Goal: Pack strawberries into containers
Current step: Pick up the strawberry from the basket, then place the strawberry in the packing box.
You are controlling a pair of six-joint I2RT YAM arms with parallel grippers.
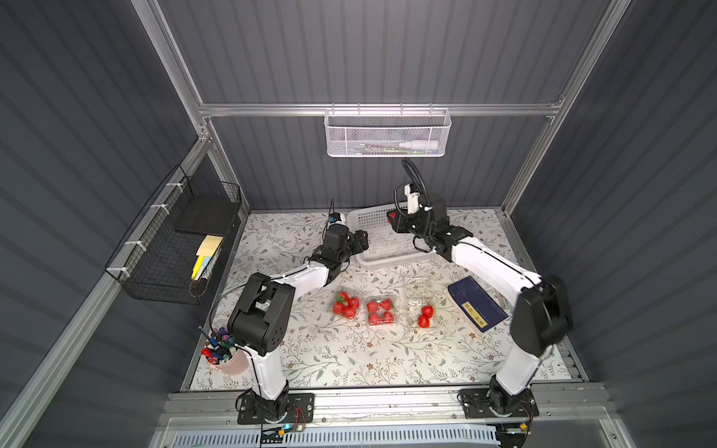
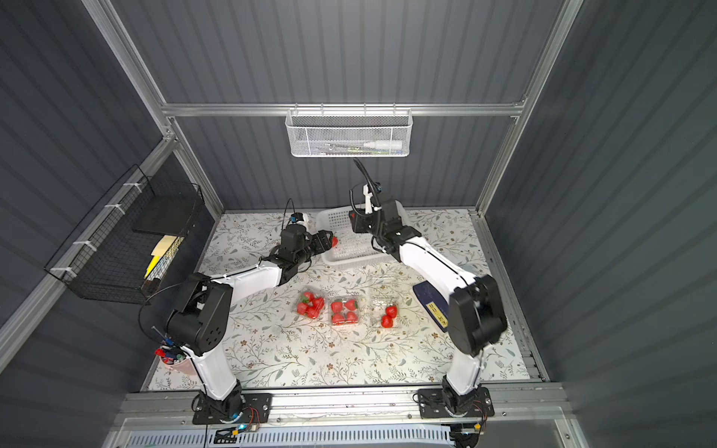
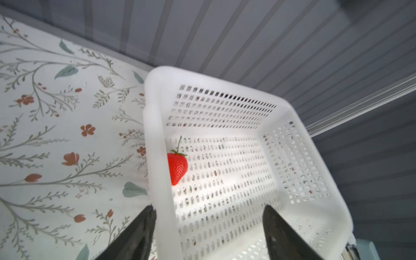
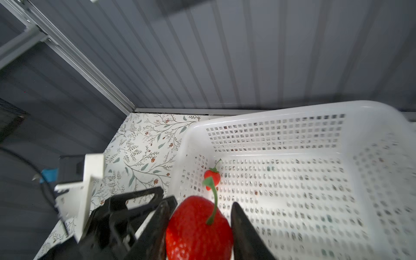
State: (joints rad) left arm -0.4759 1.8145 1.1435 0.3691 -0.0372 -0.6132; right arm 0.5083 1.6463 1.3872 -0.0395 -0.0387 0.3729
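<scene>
Right claw (image 4: 200,203) pinched on a glossy red strawberry (image 4: 198,231), above the white perforated plastic basket (image 4: 292,135) at far centre. Left claw (image 3: 209,207) gapes wide and empty at the basket's left rim. A loose strawberry (image 3: 177,167) lies against that wall. Three clear containers (image 1: 414,301) sit in a row mid-bench (image 1: 349,357); the right one holds two, with room left.
</scene>
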